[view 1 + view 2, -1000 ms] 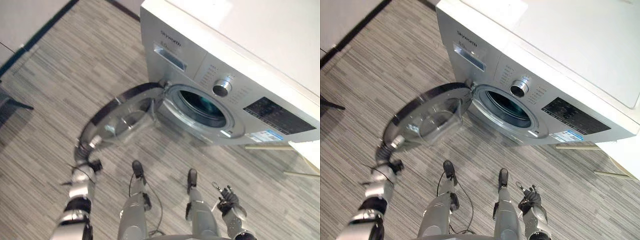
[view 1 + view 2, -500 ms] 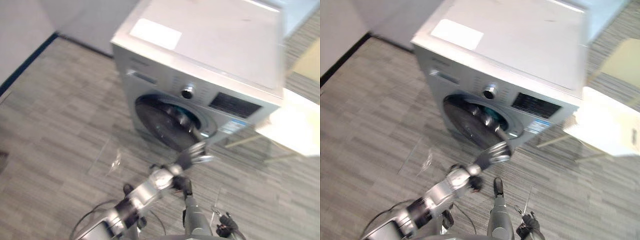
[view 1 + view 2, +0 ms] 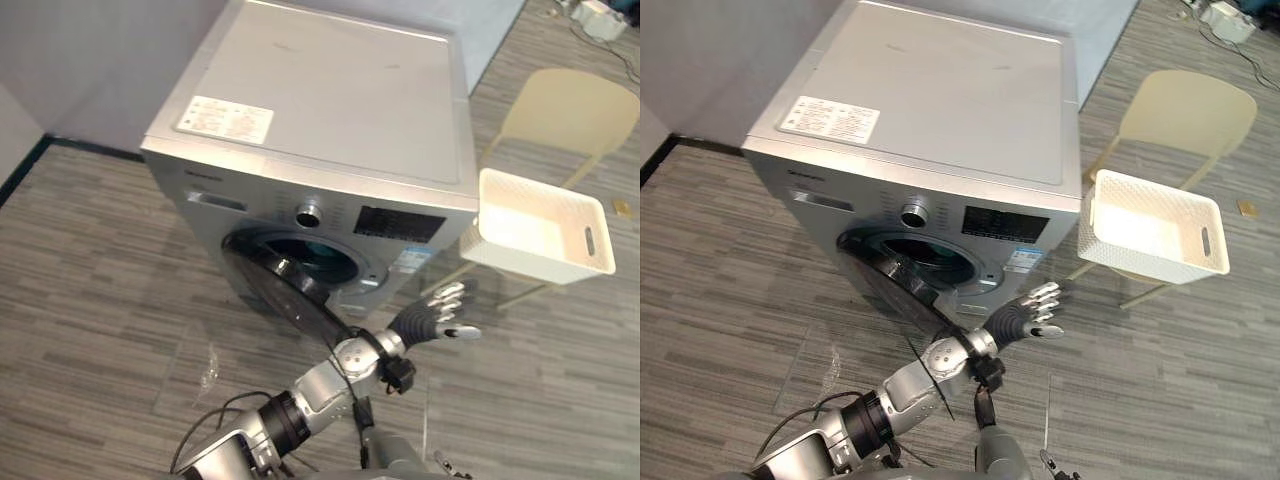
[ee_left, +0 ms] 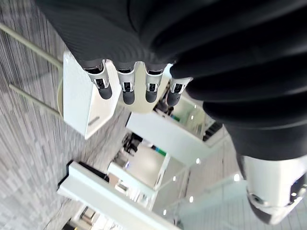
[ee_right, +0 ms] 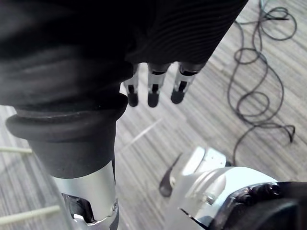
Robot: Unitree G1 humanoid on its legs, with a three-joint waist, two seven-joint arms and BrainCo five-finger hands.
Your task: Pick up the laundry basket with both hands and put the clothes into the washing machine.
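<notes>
A white laundry basket sits on a cream chair to the right of the silver washing machine. I see no clothes in the basket. The machine's dark round door stands partly open in front of the drum opening. My left hand is open with its fingers spread, held low in front of the machine, between the door and the basket and touching neither. In the left wrist view the basket shows past the fingers. My right hand hangs over the floor with straight fingers and holds nothing.
A scrap of clear plastic lies on the striped grey floor left of the door. Cables and a small box lie at the far right corner. A wall runs behind the machine.
The camera has swung right, bringing the chair and basket into view. My left hand left the door's rim and swept right past the machine's front. The door went from wide open to partly open.
</notes>
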